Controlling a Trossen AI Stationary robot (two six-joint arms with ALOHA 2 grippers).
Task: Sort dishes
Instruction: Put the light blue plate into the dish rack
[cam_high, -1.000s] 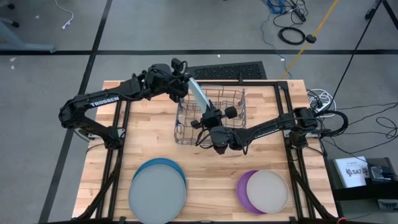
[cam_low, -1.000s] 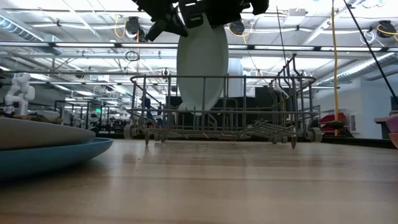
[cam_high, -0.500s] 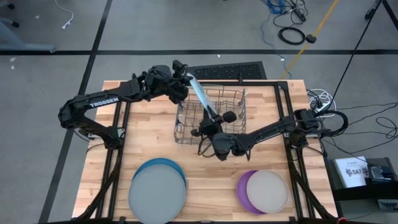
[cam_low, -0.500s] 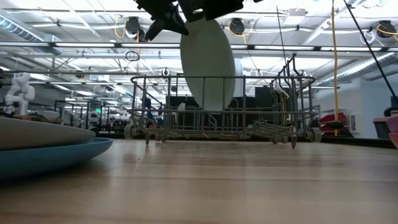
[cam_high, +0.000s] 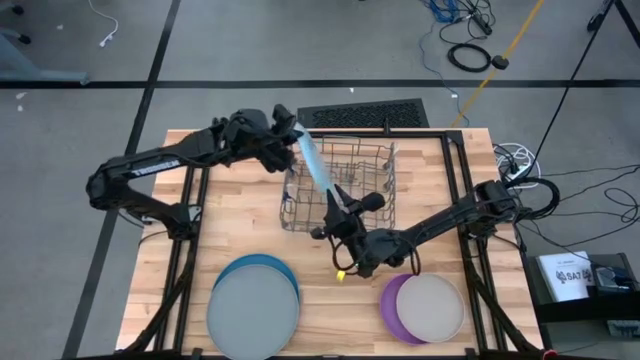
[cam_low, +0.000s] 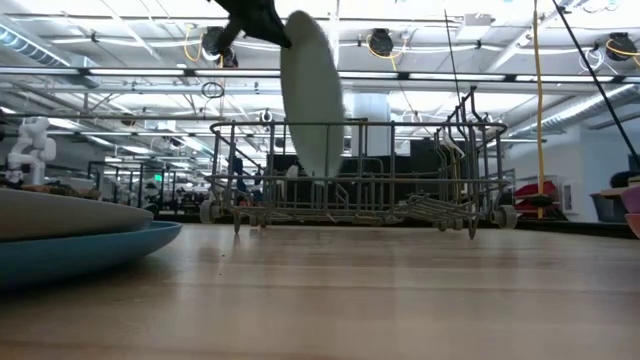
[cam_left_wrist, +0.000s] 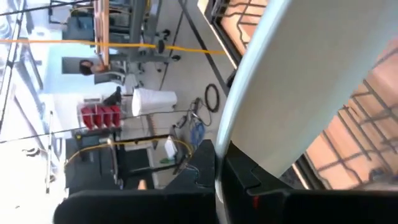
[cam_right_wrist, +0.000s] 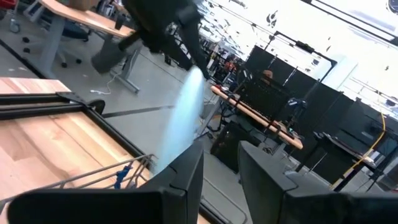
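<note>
A light blue plate (cam_high: 316, 166) stands on edge over the near-left part of the grey wire dish rack (cam_high: 365, 170). My left gripper (cam_high: 290, 138) is shut on its upper rim. In the low view the plate (cam_low: 312, 95) hangs down among the rack's wires (cam_low: 400, 125), its lower edge above the rack's floor. My right gripper (cam_high: 347, 207) stands part open over the near part of the rack, close to the plate's near, upper rim and apart from it. In the right wrist view its fingers (cam_right_wrist: 186, 177) have nothing between them. My left gripper pinches the plate's upper rim (cam_left_wrist: 239, 140) between its two fingers (cam_left_wrist: 205, 165). It comes from the table's far left, slanting a little downward. The plate hangs below the fingers, on edge and tilted, its lower part inside the rack. I cannot tell if it touches the wires.
A grey plate lies on a darker blue one (cam_high: 255, 303) at the near left. A beige-grey plate lies on a purple one (cam_high: 425, 306) at the near right. Bare wood lies between the two stacks. A black mat (cam_high: 365, 112) lies beyond the far edge.
My right gripper has opened, let go of the plate's near, upper rim and drawn back toward the near edge, rolling as it went. My left gripper has gone a little toward the left edge with the plate. The plate now hangs from it alone, turned more edge-on in the low view.
</note>
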